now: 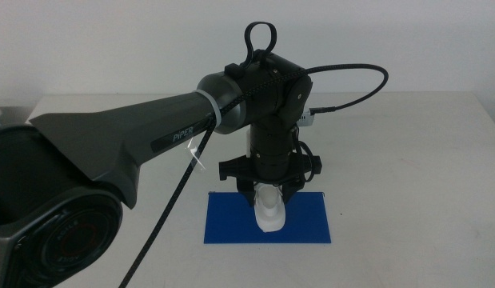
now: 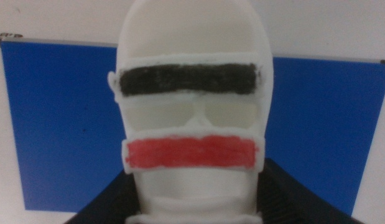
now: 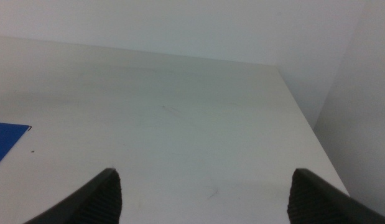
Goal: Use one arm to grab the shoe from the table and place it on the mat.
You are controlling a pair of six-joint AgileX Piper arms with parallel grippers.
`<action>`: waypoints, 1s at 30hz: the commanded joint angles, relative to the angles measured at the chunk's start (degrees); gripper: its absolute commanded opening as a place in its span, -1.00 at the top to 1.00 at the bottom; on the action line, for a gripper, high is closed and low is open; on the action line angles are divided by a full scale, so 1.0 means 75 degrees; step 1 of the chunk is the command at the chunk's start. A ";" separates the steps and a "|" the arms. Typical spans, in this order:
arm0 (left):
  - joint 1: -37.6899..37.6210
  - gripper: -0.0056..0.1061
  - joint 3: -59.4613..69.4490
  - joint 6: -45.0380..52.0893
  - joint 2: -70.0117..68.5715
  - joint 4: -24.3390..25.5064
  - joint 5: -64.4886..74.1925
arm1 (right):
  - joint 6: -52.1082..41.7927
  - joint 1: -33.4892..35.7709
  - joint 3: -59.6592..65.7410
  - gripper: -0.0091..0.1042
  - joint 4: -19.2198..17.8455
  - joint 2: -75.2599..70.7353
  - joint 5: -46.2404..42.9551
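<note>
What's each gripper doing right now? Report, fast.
Left gripper: shut on the sandal, over the blue mat.
Right gripper: open, empty.

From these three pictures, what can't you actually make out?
- Whether the shoe touches the mat: no gap or contact is clear in the middle view.
- Shoe's heel: cut off by the left wrist view's edge.
- Right gripper: absent from the middle view.
- Arm base: cut off by the edge.

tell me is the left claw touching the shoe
Touching. The left wrist view shows the left claw with its dark jaws pressed against both sides of the shoe, over the mat.
</note>
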 commanded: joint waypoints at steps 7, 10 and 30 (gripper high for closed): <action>-0.0031 0.93 -0.0258 -0.0721 -0.0484 0.0021 0.0685 | -0.0079 -0.0013 0.0039 -0.53 -0.0062 0.0028 -0.0559; -0.0031 0.93 -0.0258 -0.1557 -0.0484 0.0021 0.0685 | -0.0079 -0.0013 0.0039 -0.53 -0.0062 0.0028 -0.0559; -0.0031 0.93 -0.0258 -1.0284 -0.0484 0.0021 0.0652 | -0.0079 -0.0013 0.0039 -0.53 -0.0062 0.0028 -0.0559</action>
